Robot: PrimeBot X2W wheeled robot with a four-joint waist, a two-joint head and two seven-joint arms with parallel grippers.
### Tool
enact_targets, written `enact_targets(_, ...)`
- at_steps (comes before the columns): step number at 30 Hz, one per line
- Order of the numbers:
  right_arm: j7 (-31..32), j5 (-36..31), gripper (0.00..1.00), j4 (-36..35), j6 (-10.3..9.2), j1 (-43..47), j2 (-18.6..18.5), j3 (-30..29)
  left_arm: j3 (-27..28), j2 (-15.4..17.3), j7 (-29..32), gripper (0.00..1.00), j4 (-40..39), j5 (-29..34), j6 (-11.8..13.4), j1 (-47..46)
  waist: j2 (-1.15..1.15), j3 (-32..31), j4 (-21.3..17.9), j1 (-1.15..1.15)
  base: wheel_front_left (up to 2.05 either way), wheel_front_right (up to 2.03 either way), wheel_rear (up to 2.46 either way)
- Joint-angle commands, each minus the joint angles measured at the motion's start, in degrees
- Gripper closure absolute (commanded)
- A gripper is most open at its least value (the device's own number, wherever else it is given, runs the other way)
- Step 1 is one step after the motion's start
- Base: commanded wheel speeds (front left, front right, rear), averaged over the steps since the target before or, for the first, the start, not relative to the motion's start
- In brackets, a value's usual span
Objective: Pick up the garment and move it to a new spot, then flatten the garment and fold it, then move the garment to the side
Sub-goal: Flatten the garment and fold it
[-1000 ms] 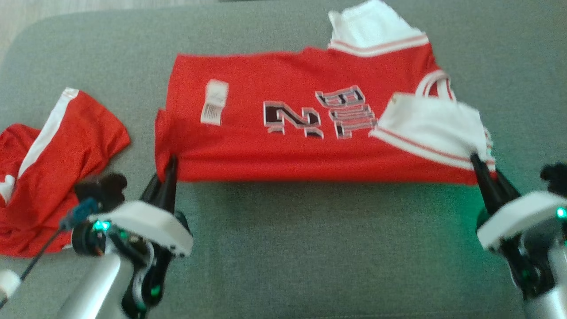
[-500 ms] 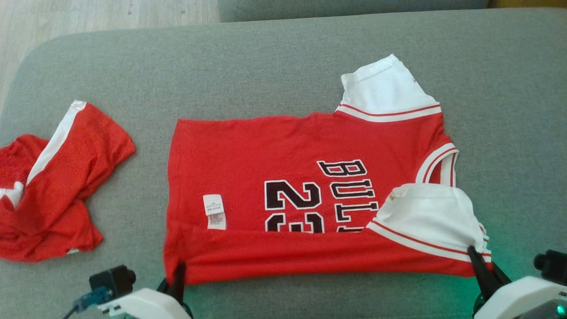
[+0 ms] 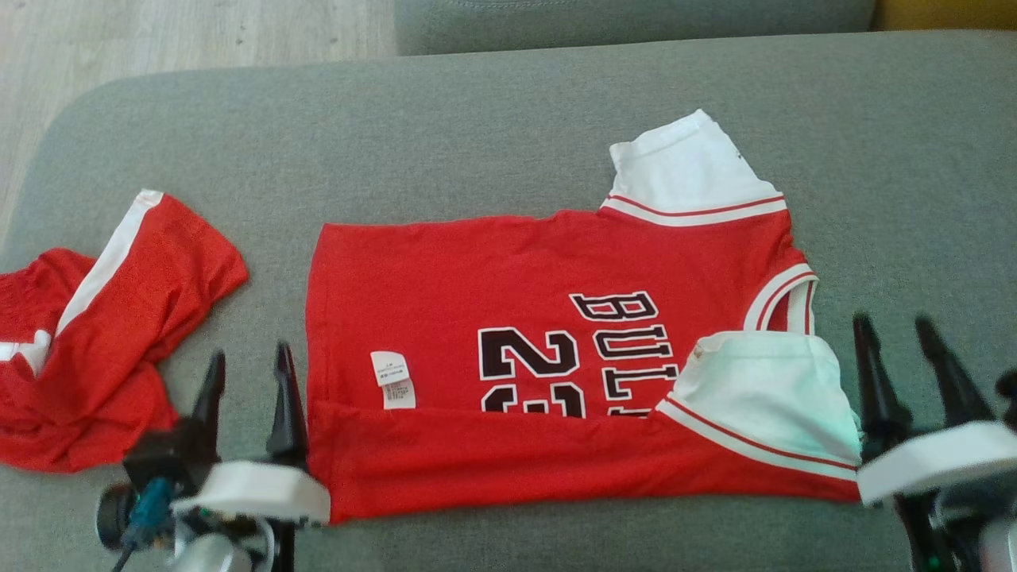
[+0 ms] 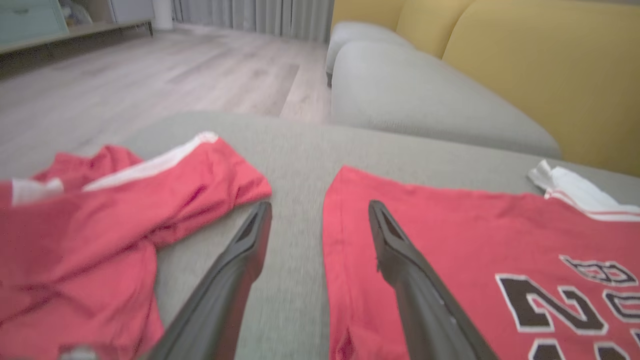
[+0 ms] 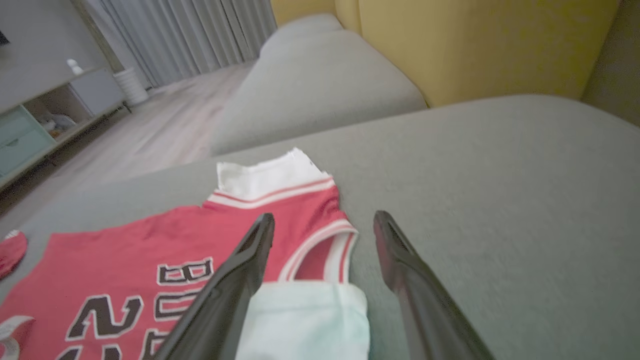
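Head view: the red mesh basketball jersey (image 3: pixel 556 262) lies flat mid-cushion on the grey fabric sofa (image 3: pixel 477 143), near hem folded up. The left gripper (image 3: pixel 248 355) and right gripper (image 3: pixel 894 323) flank it, wide and empty. Left wrist: jaws straddle its side edge. Right wrist: spread by the white sleeve (image 5: pixel 305 320), probably clearing for the next fold.

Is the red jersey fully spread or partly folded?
Partly folded: the jersey lies on the cushion with its near edge turned over the number, hiding its lower half.

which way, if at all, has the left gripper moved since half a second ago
yes, leftward: the left gripper has come off the near corner of the jersey and stands open over the cushion beside it
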Motion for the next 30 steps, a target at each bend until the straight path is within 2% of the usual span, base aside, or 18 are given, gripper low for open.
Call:
enact_targets(1,-1.45,-0.63,0.00,-3.72,-0.04,-2.90,-1.30,2.02,1.82,1.54,-1.48,0.00,-2.74,1.78,0.72,-3.77,0.00,-0.12,-0.22,0.00,0.00,0.00,0.00)
enact_targets(5,-2.20,-1.34,0.00,-7.57,-0.04,-5.77,-1.66,4.27,1.44,2.59,-1.86,0.00,-5.44,4.66,1.81,-6.67,0.00,-0.40,-0.79,0.00,0.00,0.00,0.00)
enact_targets(10,-1.88,-1.82,0.00,-11.19,-0.04,-7.39,-2.16,6.37,1.04,3.37,0.66,0.00,-7.47,5.60,3.16,-7.87,0.00,-0.24,-1.26,0.00,0.00,0.00,0.00)
enact_targets(18,-0.94,-1.07,0.00,-12.76,-0.04,-7.80,-1.42,6.66,0.89,3.34,2.94,0.00,-7.18,4.44,3.05,-8.81,0.00,1.56,-1.35,0.00,0.00,0.00,0.00)
enact_targets(23,-0.63,-0.65,0.00,-13.02,-0.04,-8.89,-0.98,6.57,0.72,2.87,5.39,0.00,-2.96,2.82,0.07,-15.60,0.00,4.68,-1.19,0.00,0.00,0.00,0.00)
enact_targets(30,-0.48,0.01,0.00,-12.86,-0.04,-11.50,-0.86,7.05,-0.10,1.30,11.64,0.00,11.43,-0.92,-6.91,-29.82,0.00,10.49,-1.79,0.00,0.00,0.00,0.00)
